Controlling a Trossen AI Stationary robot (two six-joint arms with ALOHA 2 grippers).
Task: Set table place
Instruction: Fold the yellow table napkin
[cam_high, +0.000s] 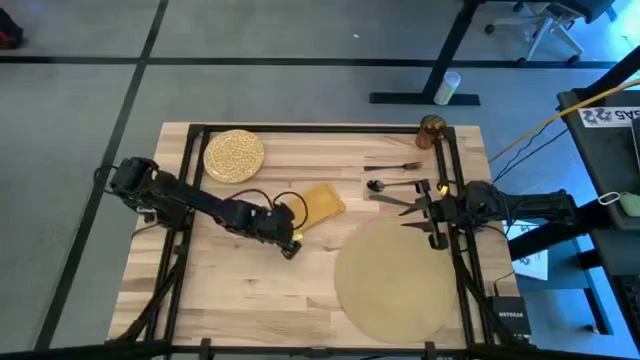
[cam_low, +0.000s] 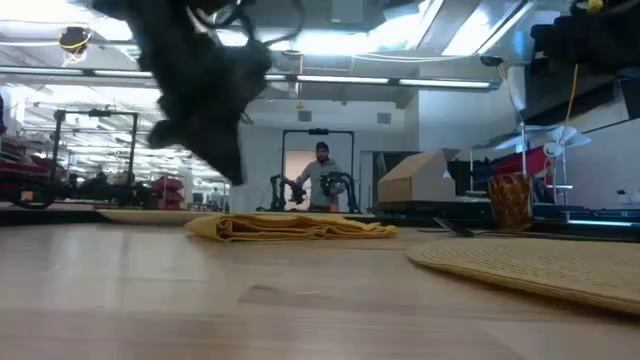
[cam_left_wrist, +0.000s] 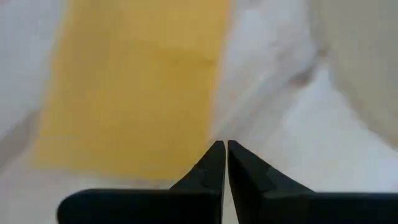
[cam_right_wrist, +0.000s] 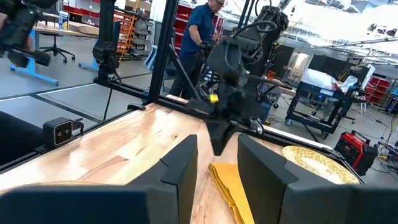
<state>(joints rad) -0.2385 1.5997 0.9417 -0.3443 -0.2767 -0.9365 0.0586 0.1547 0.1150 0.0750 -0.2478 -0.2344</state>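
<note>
Left gripper (cam_high: 292, 247) hangs over bare wood near the table's middle, its two dark fingers (cam_left_wrist: 211, 167) pressed together with only a hairline between them and nothing held. Just beyond its tips, toward 1 o'clock in the overhead view, lies the mustard-yellow napkin (cam_high: 322, 203), folded flat and set at a slant on the table (cam_high: 230, 300). In the level view the napkin (cam_low: 300, 228) shows as a low rumpled fold, with the gripper raised clear of the wood.

The large round tan placemat (cam_high: 400, 280) lies at about 4 o'clock on the tabletop, empty on top. The yellow-speckled plate (cam_high: 234, 156) sits far off at 11 o'clock, well apart from the placemat. Dark cutlery lies at about 2 o'clock: a fork (cam_high: 395, 167), below it a spoon (cam_high: 388, 185), and a knife (cam_high: 392, 201) near the right arm. A small amber glass (cam_high: 432, 128) stands at the 1 o'clock corner.

Right gripper (cam_high: 428, 212) waits at 3 o'clock, beside the placemat's upper rim, its fingers (cam_right_wrist: 180, 168) spread apart around empty air.

A person (cam_low: 322, 175) stands in the room beyond the table.
</note>
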